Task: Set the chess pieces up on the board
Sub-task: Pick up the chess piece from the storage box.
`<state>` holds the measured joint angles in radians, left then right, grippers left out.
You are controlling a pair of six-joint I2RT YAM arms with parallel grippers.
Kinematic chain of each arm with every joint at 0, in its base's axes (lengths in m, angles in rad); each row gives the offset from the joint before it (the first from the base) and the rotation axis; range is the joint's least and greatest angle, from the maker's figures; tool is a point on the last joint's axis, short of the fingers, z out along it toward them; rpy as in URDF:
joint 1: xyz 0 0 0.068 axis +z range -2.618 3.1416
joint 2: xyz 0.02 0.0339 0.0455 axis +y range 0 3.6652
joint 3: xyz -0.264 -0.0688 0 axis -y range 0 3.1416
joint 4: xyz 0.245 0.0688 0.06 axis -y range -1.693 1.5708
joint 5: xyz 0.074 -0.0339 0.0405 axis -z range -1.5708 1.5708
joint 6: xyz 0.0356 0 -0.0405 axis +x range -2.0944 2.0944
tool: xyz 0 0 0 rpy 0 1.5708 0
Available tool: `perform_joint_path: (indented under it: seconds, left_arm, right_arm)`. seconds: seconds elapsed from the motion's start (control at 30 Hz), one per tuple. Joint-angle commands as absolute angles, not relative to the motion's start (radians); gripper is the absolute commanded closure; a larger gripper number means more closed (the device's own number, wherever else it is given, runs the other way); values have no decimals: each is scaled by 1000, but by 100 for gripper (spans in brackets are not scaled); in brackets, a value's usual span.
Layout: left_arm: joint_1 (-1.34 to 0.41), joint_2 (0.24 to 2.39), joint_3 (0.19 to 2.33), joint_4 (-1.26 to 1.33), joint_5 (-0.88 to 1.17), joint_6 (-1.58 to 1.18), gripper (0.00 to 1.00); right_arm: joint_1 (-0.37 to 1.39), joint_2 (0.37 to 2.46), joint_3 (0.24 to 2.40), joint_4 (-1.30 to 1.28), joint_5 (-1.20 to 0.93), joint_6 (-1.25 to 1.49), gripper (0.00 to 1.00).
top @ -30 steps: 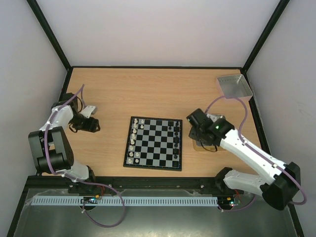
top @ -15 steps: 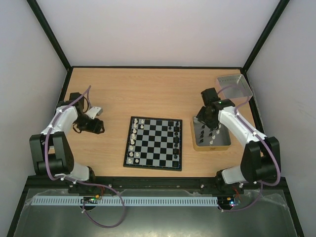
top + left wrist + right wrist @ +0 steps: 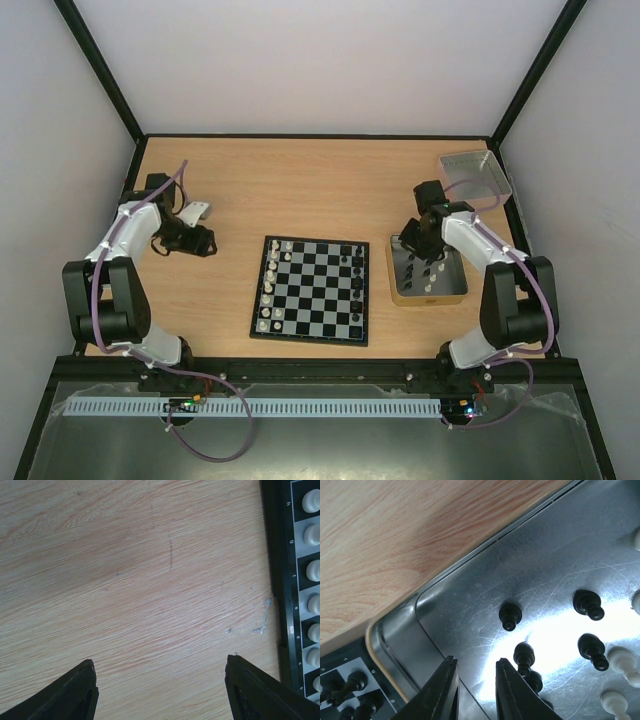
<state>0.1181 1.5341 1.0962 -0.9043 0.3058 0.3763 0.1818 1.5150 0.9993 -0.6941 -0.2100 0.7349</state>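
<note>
I'd swung R gripper (image 3: pixel 476 667) over the tin (image 3: pixel 395 640), 3 o'clock of board (image 3: pixel 310 290), fingers barely parted, empty; black pieces (image 3: pixel 510 615) waited below. L gripper (image 3: pixel 160 660) spread wide, idle. Next pick was due.

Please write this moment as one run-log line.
left gripper: open, above table beside board | right gripper: narrowly open, empty, over tin of chess pieces | board: partly set

On the board (image 3: pixel 315 296), chess pieces (image 3: pixel 268 290) are lined along its left and right edges. Just right of the board a tin (image 3: pixel 430 299) is set, with loose pieces (image 3: pixel 428 272) held in it. Farther right and behind, a tray (image 3: pixel 476 175) is placed.
</note>
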Motion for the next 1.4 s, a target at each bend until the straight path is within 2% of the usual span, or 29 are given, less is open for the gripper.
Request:
perform_joint_path:
  seconds: [0.0, 0.2, 0.33, 0.8, 1.03, 1.23, 1.37]
  left_arm:
    - [117, 1533, 1088, -901, 330, 355, 30]
    - [110, 1522, 1057, -892, 334, 339, 30]
    - [110, 1516, 1070, -905, 329, 344, 30]
    - [110, 1504, 1075, -920, 318, 353, 30]
    - [108, 1497, 1066, -918, 324, 348, 29]
    - [108, 1494, 1055, -916, 324, 353, 29]
    - [108, 1494, 1056, -914, 326, 356, 29]
  right_arm:
    - [181, 1540, 992, -689, -203, 697, 80]
    - [179, 1590, 1034, -715, -134, 659, 73]
    - [178, 1620, 1037, -707, -126, 651, 72]
    - [169, 1688, 1045, -677, -96, 641, 83]
    - [167, 1689, 1056, -689, -79, 640, 97]
    - [188, 1623, 1104, -756, -71, 604, 98]
    - [343, 1590, 1197, -856, 15, 614, 98]
